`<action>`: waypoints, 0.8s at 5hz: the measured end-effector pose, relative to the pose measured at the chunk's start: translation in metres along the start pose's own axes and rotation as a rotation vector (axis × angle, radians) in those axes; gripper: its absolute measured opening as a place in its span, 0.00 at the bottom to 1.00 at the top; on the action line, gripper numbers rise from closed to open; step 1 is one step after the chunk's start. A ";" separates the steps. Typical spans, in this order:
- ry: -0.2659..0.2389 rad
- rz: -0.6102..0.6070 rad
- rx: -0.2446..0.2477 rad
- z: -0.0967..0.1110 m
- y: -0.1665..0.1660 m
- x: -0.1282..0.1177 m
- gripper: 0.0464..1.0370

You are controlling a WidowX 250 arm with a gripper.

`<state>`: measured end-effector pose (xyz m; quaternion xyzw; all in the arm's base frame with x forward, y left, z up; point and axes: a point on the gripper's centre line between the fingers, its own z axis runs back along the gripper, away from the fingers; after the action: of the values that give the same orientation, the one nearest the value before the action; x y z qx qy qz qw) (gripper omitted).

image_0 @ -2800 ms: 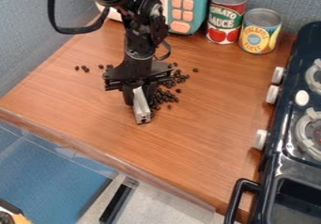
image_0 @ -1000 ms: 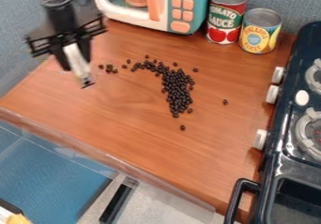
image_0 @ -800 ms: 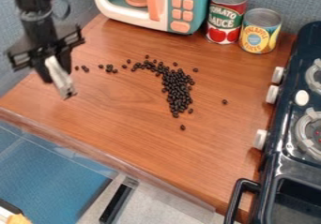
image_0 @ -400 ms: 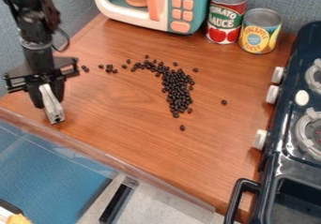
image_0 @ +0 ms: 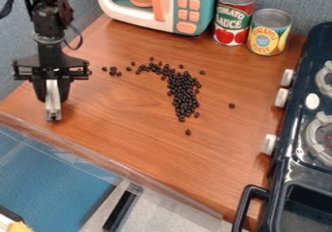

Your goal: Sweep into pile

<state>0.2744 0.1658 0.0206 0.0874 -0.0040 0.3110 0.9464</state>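
Observation:
The black gripper [image_0: 53, 97] hangs over the left part of the wooden counter, shut on a pale flat tool [image_0: 53, 100] that points down to the counter. To its right lie dark beans: a dense pile [image_0: 183, 92] right of the counter's middle, with a thinner band curving from its top to the left. A few beans [image_0: 112, 71] lie scattered between this band and the gripper. One stray bean [image_0: 232, 105] is off to the right, another [image_0: 188, 132] just below the pile.
A toy microwave [image_0: 186, 8] stands at the back, beside a tomato sauce can [image_0: 234, 15] and a pineapple can [image_0: 269, 32]. The toy stove [image_0: 305, 177] borders the right side. A clear ledge [image_0: 110, 163] runs along the counter's front edge.
From over the beans, the gripper has moved left with the tool, then lower and slightly back right. The beans that it covered now lie exposed, and a stray one sits at the right.

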 end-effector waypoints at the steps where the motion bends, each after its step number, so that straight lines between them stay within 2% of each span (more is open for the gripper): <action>1: 0.046 -0.066 -0.018 0.004 -0.004 0.012 0.33; 2: 0.057 -0.083 -0.041 0.003 -0.005 0.025 0.33; 3: 0.047 -0.113 -0.032 -0.004 -0.003 0.028 0.33; 4: 0.019 -0.136 0.009 -0.009 0.000 0.030 0.33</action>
<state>0.2984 0.1847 0.0132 0.0886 0.0124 0.2466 0.9650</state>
